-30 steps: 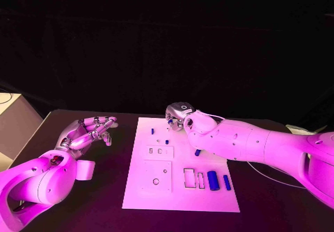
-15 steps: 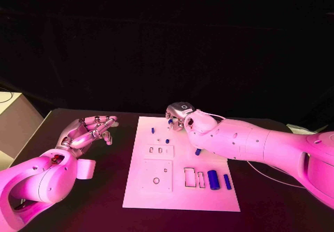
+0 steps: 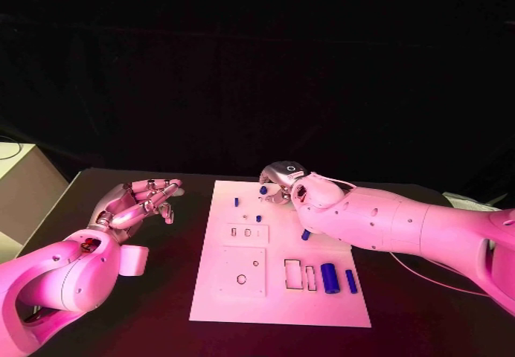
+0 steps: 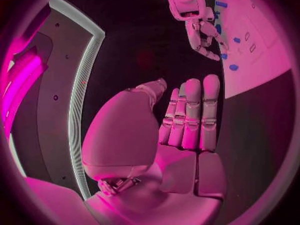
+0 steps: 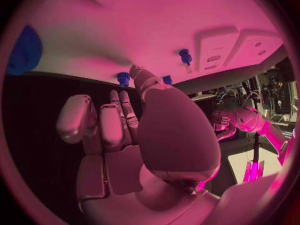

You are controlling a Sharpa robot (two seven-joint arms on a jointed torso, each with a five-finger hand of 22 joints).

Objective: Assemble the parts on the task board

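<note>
The white task board point(image 3: 220, 297) lies in the middle of the black table. A short blue peg point(image 3: 263, 190) stands near its far edge, with two more point(image 3: 237, 201) point(image 3: 259, 219) beside it. A small blue piece point(image 3: 305, 235) lies by my right forearm, and two blue bars point(image 3: 328, 277) point(image 3: 350, 280) lie at the board's near right. My right hand point(image 3: 283, 181) hovers over the far edge, its fingers point(image 5: 119, 117) stretched toward a peg point(image 5: 123, 77) and holding nothing. My left hand point(image 3: 140, 202) floats left of the board, fingers point(image 4: 190, 112) partly curled and empty.
A pale box point(image 3: 21, 186) stands at the table's left edge. A thin white cable point(image 3: 429, 279) runs across the table on the right. The board has rectangular recesses point(image 3: 292, 273) and a small slotted plate point(image 3: 245, 233).
My right hand has shifted a little to the right and toward me, leaving the blue peg at the far edge more exposed. My left hand has hardly moved.
</note>
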